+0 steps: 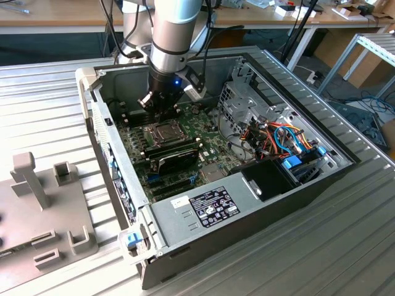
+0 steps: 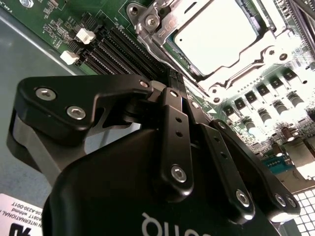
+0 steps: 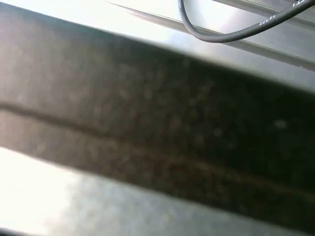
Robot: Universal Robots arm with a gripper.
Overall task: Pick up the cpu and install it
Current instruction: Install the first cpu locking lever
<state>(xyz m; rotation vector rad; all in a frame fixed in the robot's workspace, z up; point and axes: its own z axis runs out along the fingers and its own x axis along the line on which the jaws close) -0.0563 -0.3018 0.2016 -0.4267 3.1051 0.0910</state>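
Exterior view: the arm descends into the open computer case, which lies on a ribbed metal table. The gripper hangs low over the green motherboard, at the far edge of the socket. The cpu lies flat inside that socket, at 6 o'clock from the gripper and just below it, silvery top facing up, apart from the fingertips. A black module lies at 5 o'clock from the socket, close beside it. The drive cage stands at 3 o'clock from the socket; a grey fixture sits on the table at 9 o'clock from the case. Second wrist view: the gripper has its fingers drawn together and nothing is visible between them. Beyond them, the cpu sits bright within the socket's metal frame, with dark memory slots alongside. First wrist view: a dark cable crosses a pale surface; the rest is an indistinct dark band.
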